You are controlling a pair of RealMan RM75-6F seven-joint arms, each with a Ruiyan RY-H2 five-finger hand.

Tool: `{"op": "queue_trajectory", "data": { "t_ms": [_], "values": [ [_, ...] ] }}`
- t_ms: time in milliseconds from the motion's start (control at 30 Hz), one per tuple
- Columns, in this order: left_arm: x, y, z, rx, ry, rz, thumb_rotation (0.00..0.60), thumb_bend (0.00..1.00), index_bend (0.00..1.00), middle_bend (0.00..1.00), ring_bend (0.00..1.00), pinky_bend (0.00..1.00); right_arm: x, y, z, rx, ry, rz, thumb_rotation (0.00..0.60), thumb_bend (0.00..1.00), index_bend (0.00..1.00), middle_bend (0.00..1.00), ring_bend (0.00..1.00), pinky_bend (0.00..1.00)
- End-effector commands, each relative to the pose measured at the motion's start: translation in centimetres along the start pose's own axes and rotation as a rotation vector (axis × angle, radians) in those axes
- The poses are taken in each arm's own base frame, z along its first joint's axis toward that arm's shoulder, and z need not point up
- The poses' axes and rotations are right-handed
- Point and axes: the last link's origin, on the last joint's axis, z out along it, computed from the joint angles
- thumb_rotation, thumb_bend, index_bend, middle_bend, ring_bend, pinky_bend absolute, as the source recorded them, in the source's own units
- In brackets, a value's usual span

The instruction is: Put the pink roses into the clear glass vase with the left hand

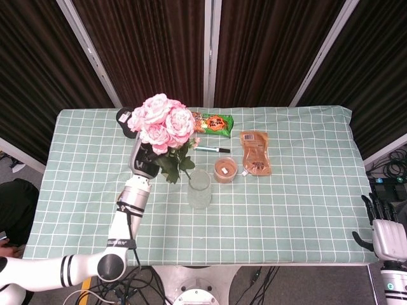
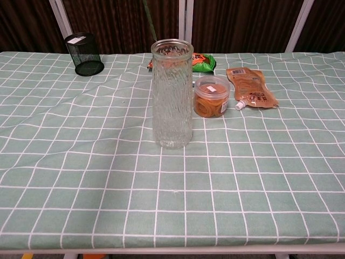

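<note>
Nearest the robot, off the table's front right corner, the right hand [image 1: 385,236] hangs with its dark fingers apart and nothing in it.

The table carries a pale green cloth with a white grid [image 1: 305,210]. Near its middle stands the tall clear ribbed glass vase [image 2: 172,93], upright and holding no flowers. In the head view its round mouth [image 1: 200,180] sits just right of the bouquet's leaves.

The left hand [image 1: 144,162] is raised over the table just left of the vase, at the end of its white and silver arm [image 1: 125,216]. Its fingers are closed around the stems of the bunch of pink artificial roses with green leaves [image 1: 163,123]. The blooms stand above the hand and lean toward the far side, while the green leaves and stem ends [image 1: 178,166] point down toward the vase rim, near it. I cannot tell whether they touch it. In the chest view only a thin green stem [image 2: 147,16] shows above the vase.

Just right of the vase sits a small round clear tub with brown contents [image 2: 211,96]. Beside that lies a brown spouted pouch [image 2: 249,86]. Farther back are a black marker pen [image 1: 212,149] and a green and orange snack packet [image 1: 212,122]. At the far left stands a black mesh pen cup [image 2: 84,54].
</note>
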Motion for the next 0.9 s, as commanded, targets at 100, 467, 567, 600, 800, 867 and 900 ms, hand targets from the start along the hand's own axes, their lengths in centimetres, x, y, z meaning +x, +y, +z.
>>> {"op": "queue_trajectory", "data": {
  "t_ms": [100, 467, 567, 600, 800, 867, 900],
  "values": [
    [0.1, -0.6, 0.0, 0.001, -0.002, 0.001, 0.600, 0.24, 0.52, 0.50, 0.40, 0.49, -0.1, 0.1, 0.1, -0.005, -0.005, 0.003, 0.600, 0.14, 0.00, 0.00, 0.00, 0.00],
    [-0.4, -1.4, -0.3, 0.004, -0.018, -0.020, 0.600, 0.24, 0.53, 0.50, 0.40, 0.49, -0.5, 0.1, 0.3, -0.007, -0.028, 0.019, 0.600, 0.14, 0.00, 0.00, 0.00, 0.00],
    [-0.4, -2.0, -0.2, 0.016, -0.024, -0.016, 0.600, 0.24, 0.53, 0.50, 0.40, 0.49, -0.6, 0.3, 0.4, -0.012, -0.032, 0.022, 0.600, 0.14, 0.00, 0.00, 0.00, 0.00],
    [-0.4, -2.2, -0.2, 0.016, -0.024, -0.014, 0.600, 0.24, 0.53, 0.50, 0.40, 0.49, -0.6, 0.3, 0.4, -0.012, -0.033, 0.023, 0.600, 0.14, 0.00, 0.00, 0.00, 0.00],
    [-0.1, -3.0, -0.1, 0.018, -0.030, 0.018, 0.600, 0.24, 0.53, 0.50, 0.40, 0.49, -0.8, 0.7, 0.5, -0.019, -0.040, 0.030, 0.600, 0.14, 0.00, 0.00, 0.00, 0.00],
    [0.1, -3.4, -0.4, 0.022, -0.037, 0.032, 0.600, 0.24, 0.53, 0.50, 0.40, 0.49, -0.8, 0.8, 0.5, -0.020, -0.042, 0.032, 0.600, 0.14, 0.00, 0.00, 0.00, 0.00],
    [0.2, -3.6, -0.5, 0.025, -0.040, 0.038, 0.600, 0.24, 0.53, 0.50, 0.40, 0.49, -0.8, 0.8, 0.6, -0.019, -0.043, 0.033, 0.600, 0.14, 0.00, 0.00, 0.00, 0.00]
  ]
}}
